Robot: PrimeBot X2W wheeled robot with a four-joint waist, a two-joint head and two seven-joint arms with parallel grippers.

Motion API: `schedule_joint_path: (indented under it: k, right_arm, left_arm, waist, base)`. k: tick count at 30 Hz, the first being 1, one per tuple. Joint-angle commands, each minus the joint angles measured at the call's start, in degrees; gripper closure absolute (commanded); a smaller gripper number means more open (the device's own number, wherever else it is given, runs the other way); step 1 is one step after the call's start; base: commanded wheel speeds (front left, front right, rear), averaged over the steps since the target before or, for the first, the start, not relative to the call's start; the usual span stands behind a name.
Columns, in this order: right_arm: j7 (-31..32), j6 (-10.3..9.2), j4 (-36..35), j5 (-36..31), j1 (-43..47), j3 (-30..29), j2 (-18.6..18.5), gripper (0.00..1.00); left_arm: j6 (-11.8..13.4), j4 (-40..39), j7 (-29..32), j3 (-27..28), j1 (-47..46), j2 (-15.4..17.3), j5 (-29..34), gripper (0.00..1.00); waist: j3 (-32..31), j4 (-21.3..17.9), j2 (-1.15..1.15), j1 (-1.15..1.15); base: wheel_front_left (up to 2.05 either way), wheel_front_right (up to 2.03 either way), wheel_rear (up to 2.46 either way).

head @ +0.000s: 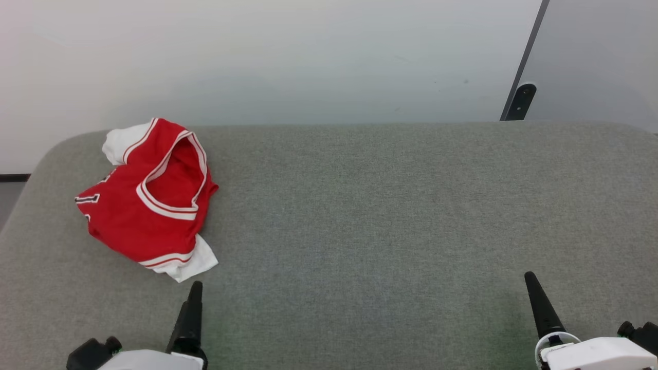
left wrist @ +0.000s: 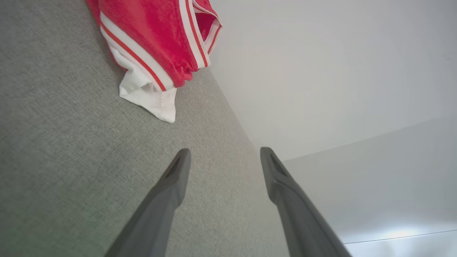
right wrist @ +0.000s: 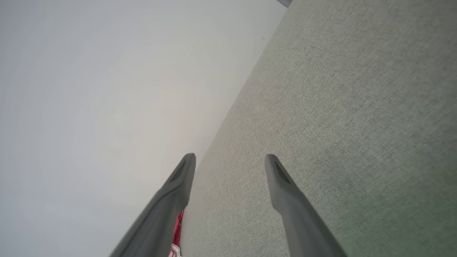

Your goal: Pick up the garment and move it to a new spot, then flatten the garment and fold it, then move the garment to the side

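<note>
Head view: a crumpled red jersey shirt with white sleeves point(head: 149, 205) lies near the far left corner of the grey fabric-covered surface point(head: 390, 216). The left gripper point(left wrist: 225, 151) and right gripper point(right wrist: 230, 157) are both spread wide, grasping nothing.

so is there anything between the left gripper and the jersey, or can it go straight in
Nothing visible is in the way. The garment lies crumpled on the grey padded surface, just ahead of the left gripper, whose fingers stand open with bare grey surface between them and it.
</note>
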Motion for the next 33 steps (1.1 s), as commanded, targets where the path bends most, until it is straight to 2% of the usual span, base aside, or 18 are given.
schedule_joint_path:
  k: [1, 16, 33]
  right_arm:
    - [-0.51, 0.02, -1.23, -2.16, -0.23, 0.33, -0.14, 0.00]
    - [-3.31, 0.03, -4.38, -19.30, 1.34, 1.57, 0.22, 0.00]
    - [-6.00, 0.03, -7.39, -31.88, 3.33, 1.58, 0.43, 0.00]
  left_arm:
    - [0.14, -1.21, -0.47, -0.18, -0.40, 0.23, 2.20, 0.00]
    - [1.35, -3.33, -3.61, -2.42, 1.04, 0.34, 17.82, 0.00]
    - [2.28, -5.66, -6.64, -3.76, 2.34, 0.67, 30.35, 0.00]
  waist:
    - [0.01, 0.02, 0.00, 0.00]
    - [0.13, 0.05, 0.00, 0.00]
    - [0.16, 0.34, 0.00, 0.00]
  base:
    - [0.00, 0.00, 0.00]
    - [0.00, 0.00, 0.00]
    - [0.00, 0.00, 0.00]
